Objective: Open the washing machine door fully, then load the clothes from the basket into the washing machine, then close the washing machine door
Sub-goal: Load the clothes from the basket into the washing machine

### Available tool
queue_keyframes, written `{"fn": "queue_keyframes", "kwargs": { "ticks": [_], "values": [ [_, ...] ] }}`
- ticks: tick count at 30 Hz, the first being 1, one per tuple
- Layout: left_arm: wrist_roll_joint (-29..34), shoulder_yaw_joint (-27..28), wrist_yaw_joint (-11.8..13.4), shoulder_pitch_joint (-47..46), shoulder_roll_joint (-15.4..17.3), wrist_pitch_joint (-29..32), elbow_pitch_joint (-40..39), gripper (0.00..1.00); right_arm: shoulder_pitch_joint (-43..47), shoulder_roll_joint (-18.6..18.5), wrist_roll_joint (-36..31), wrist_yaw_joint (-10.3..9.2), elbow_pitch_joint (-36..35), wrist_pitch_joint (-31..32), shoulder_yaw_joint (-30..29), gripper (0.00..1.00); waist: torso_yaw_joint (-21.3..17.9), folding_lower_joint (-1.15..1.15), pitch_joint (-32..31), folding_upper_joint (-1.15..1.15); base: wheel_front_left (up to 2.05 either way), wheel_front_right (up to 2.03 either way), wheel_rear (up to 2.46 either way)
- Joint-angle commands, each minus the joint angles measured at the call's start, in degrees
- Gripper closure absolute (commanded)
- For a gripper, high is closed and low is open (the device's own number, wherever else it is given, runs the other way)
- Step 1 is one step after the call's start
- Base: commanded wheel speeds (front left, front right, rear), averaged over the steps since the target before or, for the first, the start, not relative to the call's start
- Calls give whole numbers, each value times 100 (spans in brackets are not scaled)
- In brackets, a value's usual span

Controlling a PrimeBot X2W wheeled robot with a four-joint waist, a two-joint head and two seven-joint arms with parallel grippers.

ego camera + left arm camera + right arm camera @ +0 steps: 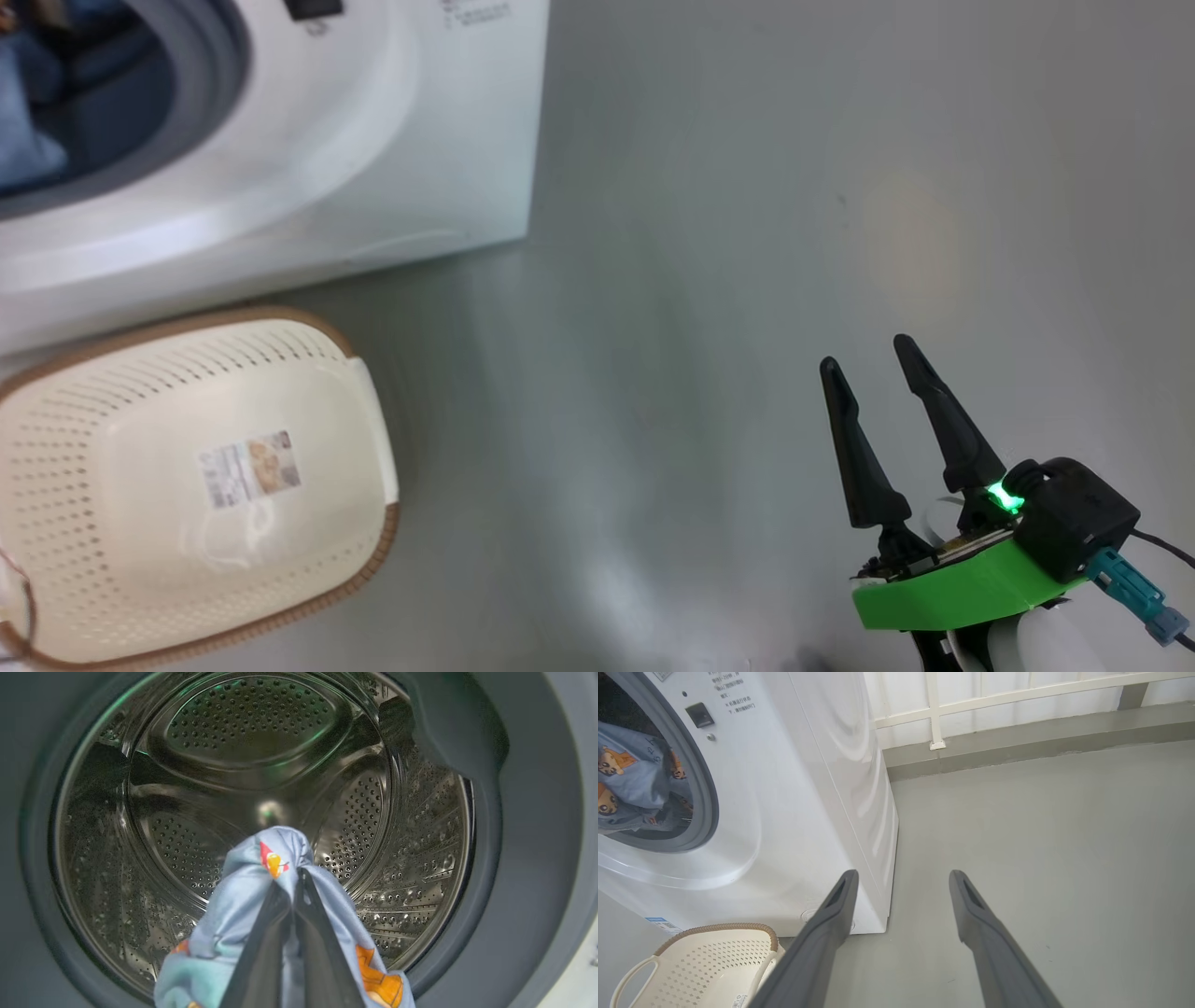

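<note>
the basket (140,373) sits before the washing machine (392,140), the clothes (243,891) in its drum (261,765)

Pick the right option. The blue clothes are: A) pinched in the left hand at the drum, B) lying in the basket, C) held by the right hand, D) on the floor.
A: the left hand is shut on the clothes before the drum; the basket shows just its label.

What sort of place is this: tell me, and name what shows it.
Likely a laundry area or balcony: a white front-loading washing machine on a grey floor, an empty basket beside it, white railing behind.
</note>
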Motion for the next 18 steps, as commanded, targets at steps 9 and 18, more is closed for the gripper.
{"fn": "queue_keyframes", "kwargs": {
  "ticks": [9, 18],
  "values": [
    [-446, -702, -17, -1170, 1108, -45, 693, 100, -17, -19, 169, 35, -241, -27, 391, 0, -402, 0, 957, 0, 0, 0, 0],
    [-975, -1641, -17, -2167, 1498, 114, 1529, 100, -31, -19, 175, 35, -221, -27, 650, 0, -479, 0, 1144, 0, 0, 0, 0]
  ]
}}
